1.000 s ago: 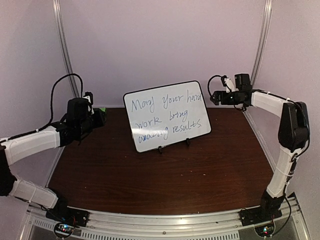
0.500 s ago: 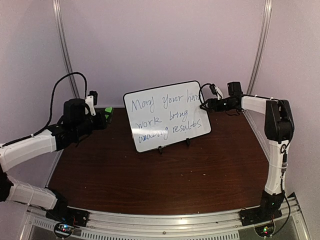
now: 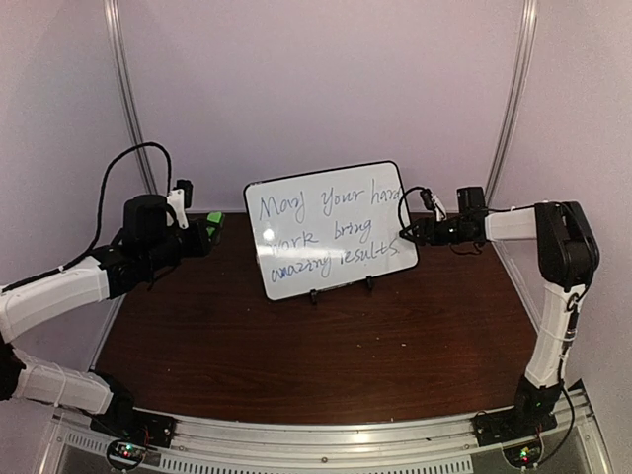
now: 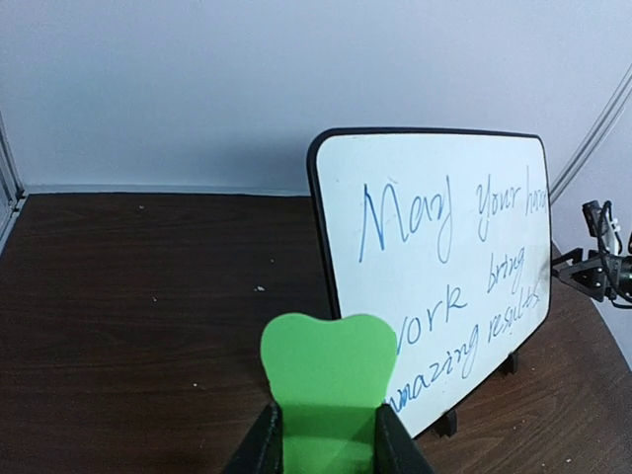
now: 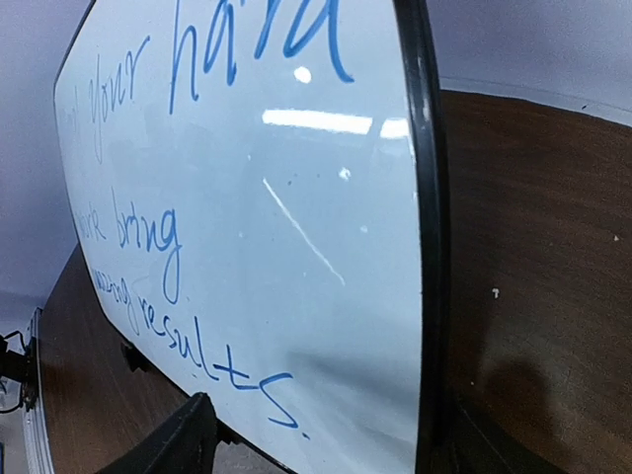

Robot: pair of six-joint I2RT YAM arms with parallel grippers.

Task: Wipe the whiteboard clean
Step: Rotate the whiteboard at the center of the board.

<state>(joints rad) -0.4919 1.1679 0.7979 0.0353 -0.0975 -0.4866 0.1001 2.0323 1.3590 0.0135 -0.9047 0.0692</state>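
left gripper [image 4: 324, 439] is clamped on the green eraser [image 4: 328, 370]. The block sticks up past the fingertips, so its free end can meet the board first. The whiteboard [image 3: 331, 229] sits ahead and to the right of that pincer, well apart. It's propped on its feet, leaning back, all the writing intact.

right gripper [image 3: 407, 235] is at the board's right edge: jaws apart, one in front of the face, one behind the frame, edge between them, nothing gripped that I can see. My read — it's there to brace the board so it doesn't tip or slide under wiping pressure. No wiping done yet.
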